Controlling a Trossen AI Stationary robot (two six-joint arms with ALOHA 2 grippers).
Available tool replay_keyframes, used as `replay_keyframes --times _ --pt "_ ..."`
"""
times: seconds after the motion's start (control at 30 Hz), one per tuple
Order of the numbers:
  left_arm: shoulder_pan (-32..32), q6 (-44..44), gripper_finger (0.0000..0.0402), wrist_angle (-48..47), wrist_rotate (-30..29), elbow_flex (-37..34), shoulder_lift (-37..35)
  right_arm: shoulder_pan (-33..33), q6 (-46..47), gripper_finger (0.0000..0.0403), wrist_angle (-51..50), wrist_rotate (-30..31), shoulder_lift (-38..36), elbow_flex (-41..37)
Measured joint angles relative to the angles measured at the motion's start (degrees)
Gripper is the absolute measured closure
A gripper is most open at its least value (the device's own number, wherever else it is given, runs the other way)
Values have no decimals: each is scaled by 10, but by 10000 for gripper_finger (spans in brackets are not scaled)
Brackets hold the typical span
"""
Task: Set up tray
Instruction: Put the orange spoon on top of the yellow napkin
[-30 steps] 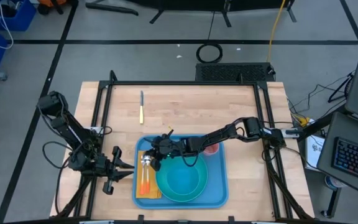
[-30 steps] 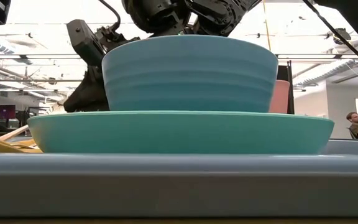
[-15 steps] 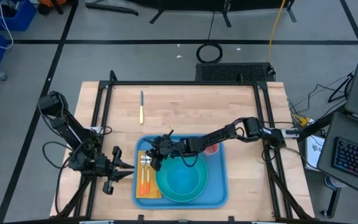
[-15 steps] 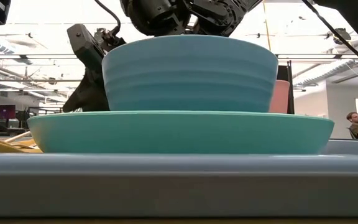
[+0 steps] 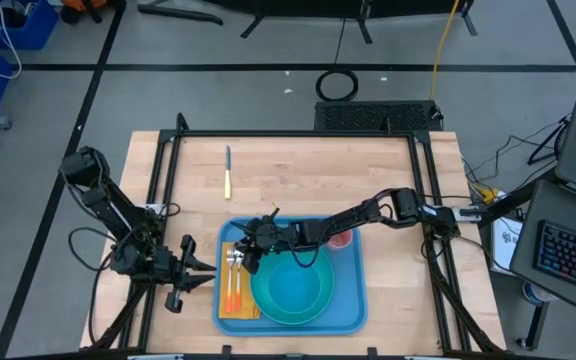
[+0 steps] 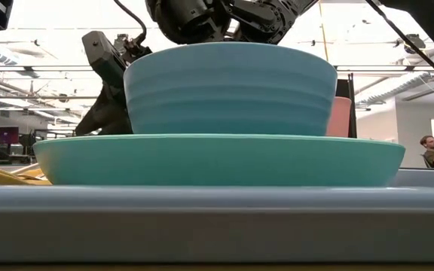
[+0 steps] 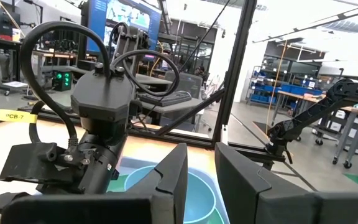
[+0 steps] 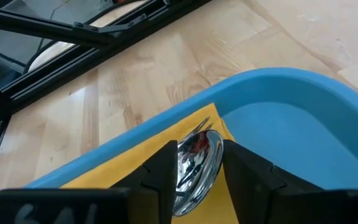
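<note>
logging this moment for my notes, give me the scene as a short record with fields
tray: large light-blue plastic tray at the table's near edge
on tray: turquoise bowl on round plate, yellow-orange napkin, pink cup
cutlery: orange-handled pieces on the napkin; shiny metal spoon there too
right gripper: over the napkin, fingers parted around the spoon bowl
left gripper: waits beside the tray's left edge, holding nothing
off tray: yellow-handled knife on the wooden table

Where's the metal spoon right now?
The shiny metal spoon lies on the yellow folded napkin at the left end of the light-blue plastic tray, between the open fingers of the right end effector, beside the turquoise bowl.
</note>
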Motion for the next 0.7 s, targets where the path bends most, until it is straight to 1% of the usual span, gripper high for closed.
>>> replay_keyframes --times 0.27,0.57,0.7 --pt "0 -2 316 0 0 0 0 0 4 280 0 0 0 0" --pt "0 -2 316 0 0 0 0 0 10 254 0 9 -1 0" --pt "0 -2 316 0 0 0 0 0 -10 243 14 17 -1 0"
